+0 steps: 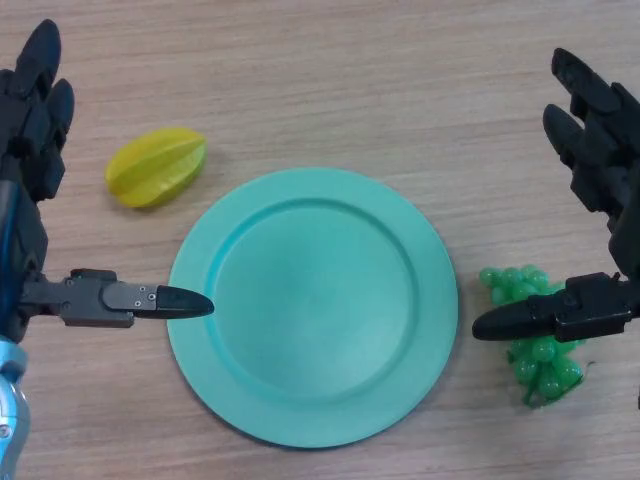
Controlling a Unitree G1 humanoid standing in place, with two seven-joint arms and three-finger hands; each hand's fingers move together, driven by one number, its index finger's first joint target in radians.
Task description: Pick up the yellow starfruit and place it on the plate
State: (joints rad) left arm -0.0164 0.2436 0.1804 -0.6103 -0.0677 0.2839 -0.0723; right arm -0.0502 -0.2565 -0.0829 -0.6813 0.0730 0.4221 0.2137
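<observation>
The yellow starfruit (157, 166) lies on the wooden table, just beyond the upper left rim of the teal plate (200, 290). The plate sits in the middle and holds nothing. My left hand (35, 120) is at the left edge, fingers straight and open, its thumb (150, 299) reaching over the plate's left rim. The starfruit lies a little to the right of its fingers, untouched. My right hand (598, 140) is at the right edge, open and empty, its thumb (545, 312) pointing toward the plate's right rim.
A bunch of green grapes (535, 340) lies right of the plate, partly under my right thumb. The wooden table (330, 80) stretches beyond the plate.
</observation>
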